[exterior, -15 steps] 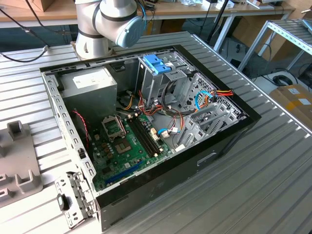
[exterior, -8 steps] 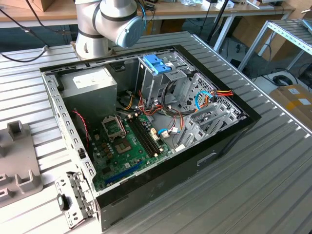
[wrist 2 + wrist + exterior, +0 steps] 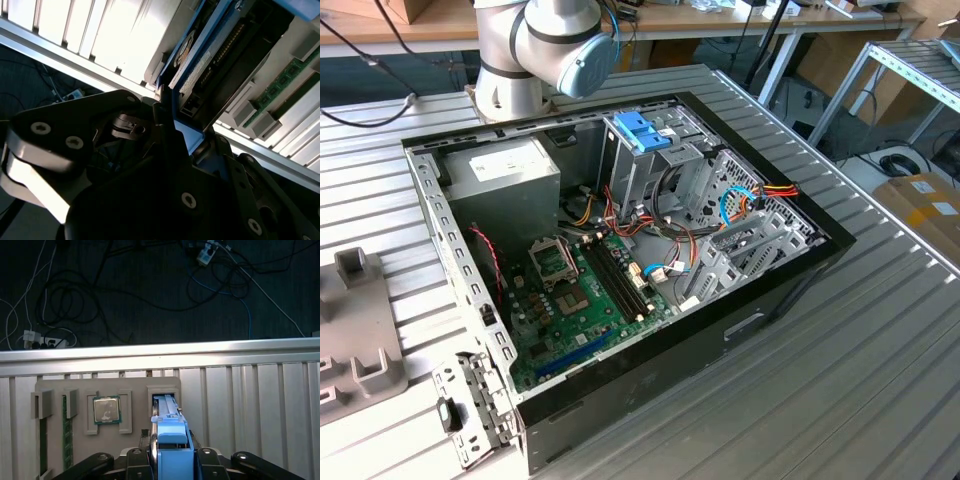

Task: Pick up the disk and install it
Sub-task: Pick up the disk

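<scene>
The disk (image 3: 171,440) stands on edge between my gripper's (image 3: 172,460) dark fingers, its blue carrier frame facing the first wrist view. Its far end sits at a rectangular slot (image 3: 163,392) in a grey holder plate (image 3: 135,385). In the second wrist view the disk (image 3: 210,55) shows edge-on, grey metal with a white label strip inside the blue frame, running down into the gripper (image 3: 175,130). The fingers press close on both sides of the carrier. In the exterior view the open computer case (image 3: 620,250) lies on the slatted table, with the arm's base (image 3: 535,50) behind it.
The holder plate also carries a processor chip (image 3: 106,410) and green memory sticks (image 3: 65,430). Beyond the table rail (image 3: 160,351) is dark floor with cables. Inside the case are a blue-handled drive cage (image 3: 642,130), a grey power-supply box (image 3: 505,170) and the motherboard (image 3: 580,290).
</scene>
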Available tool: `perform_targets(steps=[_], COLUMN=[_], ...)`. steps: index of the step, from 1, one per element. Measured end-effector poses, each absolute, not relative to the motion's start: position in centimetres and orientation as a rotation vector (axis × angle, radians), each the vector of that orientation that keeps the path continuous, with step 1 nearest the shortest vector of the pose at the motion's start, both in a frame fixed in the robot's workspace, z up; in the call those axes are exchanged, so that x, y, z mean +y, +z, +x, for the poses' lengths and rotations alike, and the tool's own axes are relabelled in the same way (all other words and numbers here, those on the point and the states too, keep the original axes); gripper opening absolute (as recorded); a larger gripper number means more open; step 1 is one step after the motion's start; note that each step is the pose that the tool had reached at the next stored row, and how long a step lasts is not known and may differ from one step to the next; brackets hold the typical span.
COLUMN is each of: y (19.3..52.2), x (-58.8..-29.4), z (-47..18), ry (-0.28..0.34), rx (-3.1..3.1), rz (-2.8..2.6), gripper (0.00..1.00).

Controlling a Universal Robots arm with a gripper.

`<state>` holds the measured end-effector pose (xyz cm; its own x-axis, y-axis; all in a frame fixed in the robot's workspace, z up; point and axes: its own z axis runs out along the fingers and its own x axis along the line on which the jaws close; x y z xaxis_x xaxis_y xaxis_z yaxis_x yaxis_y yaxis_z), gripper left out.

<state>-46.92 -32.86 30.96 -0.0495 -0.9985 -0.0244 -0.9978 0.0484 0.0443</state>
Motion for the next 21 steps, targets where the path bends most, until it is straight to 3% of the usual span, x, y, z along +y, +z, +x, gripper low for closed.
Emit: perform_targets(steps=[21], y=[31.73], x=[-32.86], z=[-46.92], ry=[-0.076], rx=[-2.265], rz=[2.157], gripper=[0.37])
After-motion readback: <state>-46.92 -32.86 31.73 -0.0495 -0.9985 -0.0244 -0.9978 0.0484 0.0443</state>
